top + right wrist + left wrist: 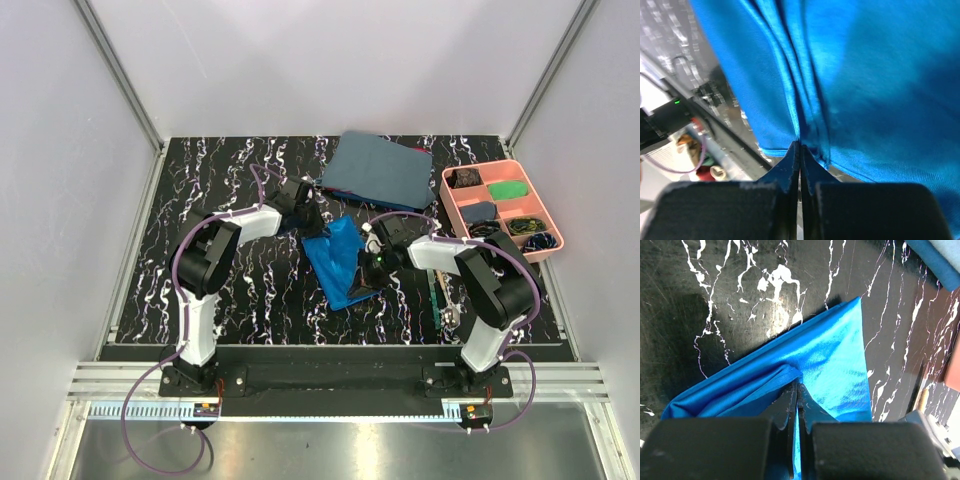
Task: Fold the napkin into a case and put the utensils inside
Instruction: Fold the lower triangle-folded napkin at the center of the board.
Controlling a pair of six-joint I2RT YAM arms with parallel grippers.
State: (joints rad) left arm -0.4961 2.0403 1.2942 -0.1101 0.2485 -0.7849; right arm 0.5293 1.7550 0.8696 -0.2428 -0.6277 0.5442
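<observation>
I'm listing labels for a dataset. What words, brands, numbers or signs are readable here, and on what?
No text can be read.
White strip on the front rail: fine tick marks, too small to read.
Small tags at the arm bases: too small to read.
Napkin: plain blue, no print in any view.

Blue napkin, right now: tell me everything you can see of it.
The napkin is thin, bright royal-blue cloth with a slight sheen, partly folded into an uneven, elongated shape with one pointed corner. It sits on the black, white-veined table, between the two arms. The left claw is shut on a raised fold at its far-left side. The right claw is shut on its near-right edge. Creases run out from both pinches.
</observation>
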